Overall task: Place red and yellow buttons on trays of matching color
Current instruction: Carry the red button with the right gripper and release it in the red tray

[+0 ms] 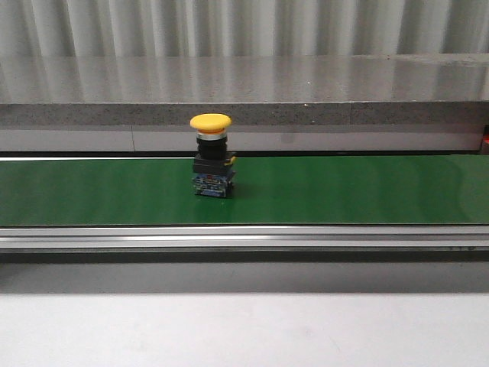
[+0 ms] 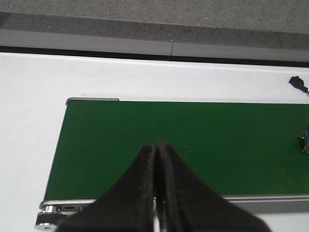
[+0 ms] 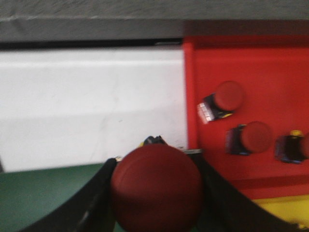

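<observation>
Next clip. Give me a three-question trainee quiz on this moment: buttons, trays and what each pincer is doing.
1. True or false: the yellow button stands upright on the green belt.
2. What is the right pincer holding?
A. a yellow button
B. a red button
C. nothing
3. In the right wrist view, how many red buttons already lie on the red tray?

Key
1. True; it stands on its black base, cap on top.
2. B; the fingers close on either side of the held red button. The left pincer is shut and empty over the belt.
3. Three, and one cut by the frame edge.
</observation>
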### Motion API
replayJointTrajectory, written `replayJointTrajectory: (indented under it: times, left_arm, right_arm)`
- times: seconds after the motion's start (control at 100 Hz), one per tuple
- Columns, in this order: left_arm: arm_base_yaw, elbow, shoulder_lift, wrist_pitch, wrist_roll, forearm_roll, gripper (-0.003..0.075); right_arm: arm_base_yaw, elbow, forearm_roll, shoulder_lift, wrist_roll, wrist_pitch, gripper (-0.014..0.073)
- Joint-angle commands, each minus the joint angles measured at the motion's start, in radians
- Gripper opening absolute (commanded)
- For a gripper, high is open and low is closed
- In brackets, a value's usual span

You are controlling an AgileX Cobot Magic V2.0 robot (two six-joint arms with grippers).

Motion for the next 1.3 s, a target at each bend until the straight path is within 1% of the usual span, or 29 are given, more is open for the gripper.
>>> replayJointTrajectory:
  times: [0.0,0.1,0.18,0.39,0.55,0.67,0.83,1.22,1.29]
  left_arm:
    - [-0.011,-0.026,-0.004,-0.066,0.002,-0.011,-0.002]
    - [-0.011,-0.026,-0.004,-0.066,0.002,-0.011,-0.002]
    - [-0.011,-0.026,-0.004,-0.066,0.002,-0.011,-0.002]
    - [-0.011,-0.026,-0.004,-0.066,0.002,-0.011,-0.002]
    - [-0.011,-0.026,-0.004,-0.066,0.002,-0.011,-0.002]
    - [-0.011,-0.026,-0.004,-0.066,0.002,-0.011,-0.002]
    - [-0.011,-0.026,-0.004,-0.066,0.002,-0.011,-0.002]
    - [-0.011,-0.026,-0.004,-0.066,0.002,-0.011,-0.002]
    - [-0.011,-0.026,-0.004,-0.066,0.002,-0.011,-0.002]
  right_arm:
    - [-0.082,-0.05,-0.015,-0.01,0.004,-0.092,0.0176]
    - [-0.162,-0.077,-0.008,0.05,0.021,-0.161,0.0176]
    - [-0.209,-0.118,-0.005,0.112,0.022,-0.183,0.0176]
    - [-0.269,-0.251,0.0,0.295,0.034,-0.193,0.0176]
    - [-0.28,-0.349,0.0,0.412,0.034,-0.179,0.0176]
    - [-0.28,-0.387,0.007,0.468,0.034,-0.176,0.0176]
    - [-0.281,-0.389,0.012,0.515,0.034,-0.199,0.0176]
    - [-0.282,-0.389,0.014,0.591,0.034,-0.202,0.0176]
    - [-0.283,-0.389,0.014,0.595,0.034,-0.197,0.0191]
